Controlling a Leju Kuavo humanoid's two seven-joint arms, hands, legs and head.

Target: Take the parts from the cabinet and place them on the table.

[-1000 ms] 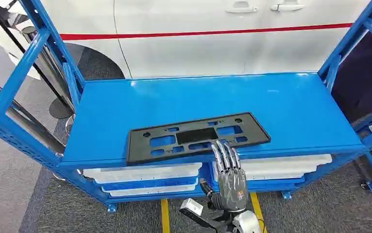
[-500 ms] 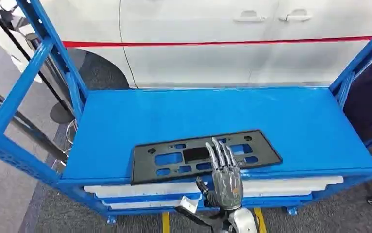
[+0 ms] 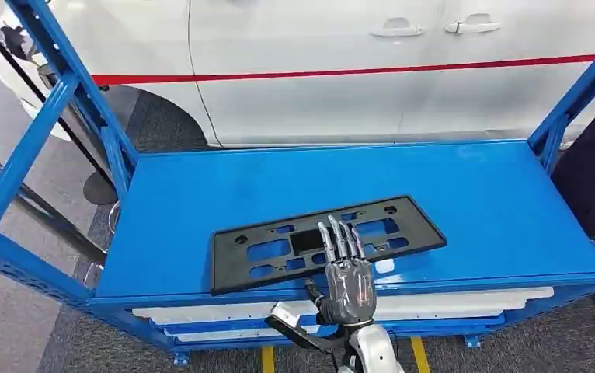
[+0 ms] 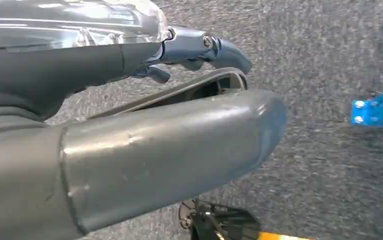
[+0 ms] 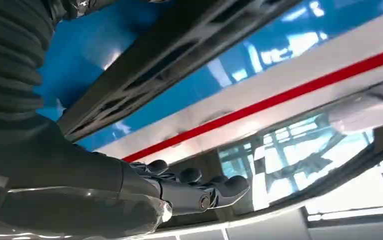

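Black plate (image 3: pixel 325 240) lies under the right robot hand (image 3: pixel 346 276), fingers straight, gripping nothing.

Silver right hand (image 3: pixel 346 281), shiny fingers, ribbed grey cover.

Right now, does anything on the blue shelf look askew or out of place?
Yes: the black plate frame lies skewed to the blue shelf edge, its near left corner overhanging. The right hand is open, fingers above it.
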